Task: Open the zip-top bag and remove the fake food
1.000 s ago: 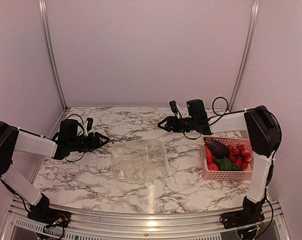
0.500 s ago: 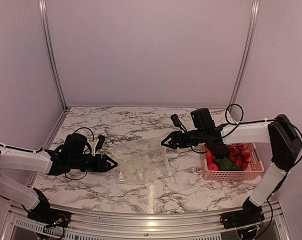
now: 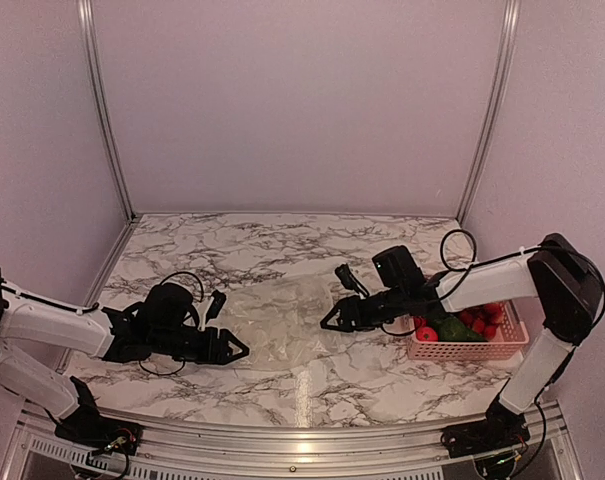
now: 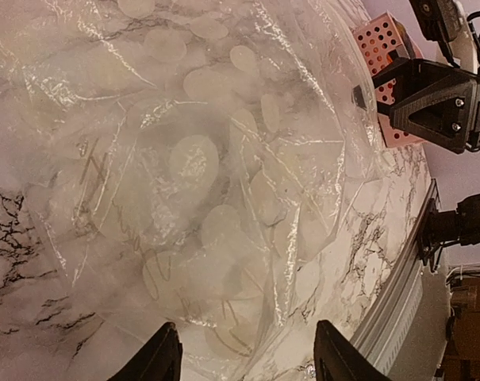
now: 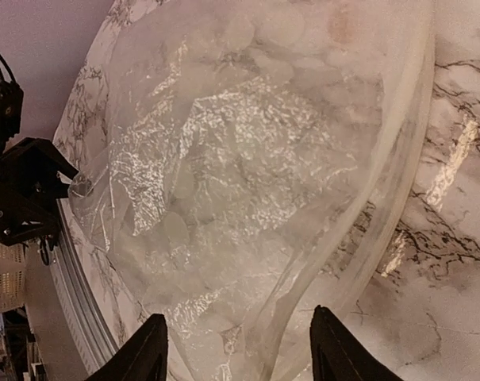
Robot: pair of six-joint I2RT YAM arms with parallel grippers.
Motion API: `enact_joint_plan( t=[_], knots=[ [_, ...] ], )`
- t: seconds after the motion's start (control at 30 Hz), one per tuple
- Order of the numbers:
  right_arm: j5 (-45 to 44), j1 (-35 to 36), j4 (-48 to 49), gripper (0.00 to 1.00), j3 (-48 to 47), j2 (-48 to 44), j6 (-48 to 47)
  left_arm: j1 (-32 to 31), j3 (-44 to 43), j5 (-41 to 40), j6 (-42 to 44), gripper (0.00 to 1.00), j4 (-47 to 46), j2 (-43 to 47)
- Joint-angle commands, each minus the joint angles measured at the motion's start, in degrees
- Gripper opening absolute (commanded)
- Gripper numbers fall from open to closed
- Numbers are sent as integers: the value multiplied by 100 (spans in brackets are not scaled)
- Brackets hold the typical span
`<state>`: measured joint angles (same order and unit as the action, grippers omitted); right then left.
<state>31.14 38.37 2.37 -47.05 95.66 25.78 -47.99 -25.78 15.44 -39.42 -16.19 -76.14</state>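
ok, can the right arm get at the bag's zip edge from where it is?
Probably yes. The right gripper is open beside the bag, and its wrist view shows the zip strip bare just ahead of the fingers, nothing between.

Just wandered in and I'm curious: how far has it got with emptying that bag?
The fake food lies in the pink basket and the zip-top bag looks empty, so removal seems done. The left gripper and right gripper sit open at its sides, gripping nothing. Little seems left.
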Motion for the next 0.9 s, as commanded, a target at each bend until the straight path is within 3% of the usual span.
enact_joint_plan(
  t=[0.0,0.1,0.17,0.27,0.37,0.7,0.87],
  knots=[
    [187,106,533,52,17,163,217,-64,-153,-190,-184,58,-67,-303],
    [227,102,694,41,119,342,276,-63,-231,-219,-251,54,-157,-499],
    [214,109,734,33,162,404,278,-62,-203,-233,-312,46,-255,-583],
    [131,107,692,21,212,474,240,-62,-67,-218,-338,22,-390,-691],
    [3,109,612,1,276,506,193,-51,160,-224,-304,0,-440,-690],
    [-518,-12,288,0,540,355,-59,261,808,-590,-449,0,-398,-573],
    [-482,-10,429,0,273,540,-105,449,327,-610,-170,0,-265,-834]
  ],
)
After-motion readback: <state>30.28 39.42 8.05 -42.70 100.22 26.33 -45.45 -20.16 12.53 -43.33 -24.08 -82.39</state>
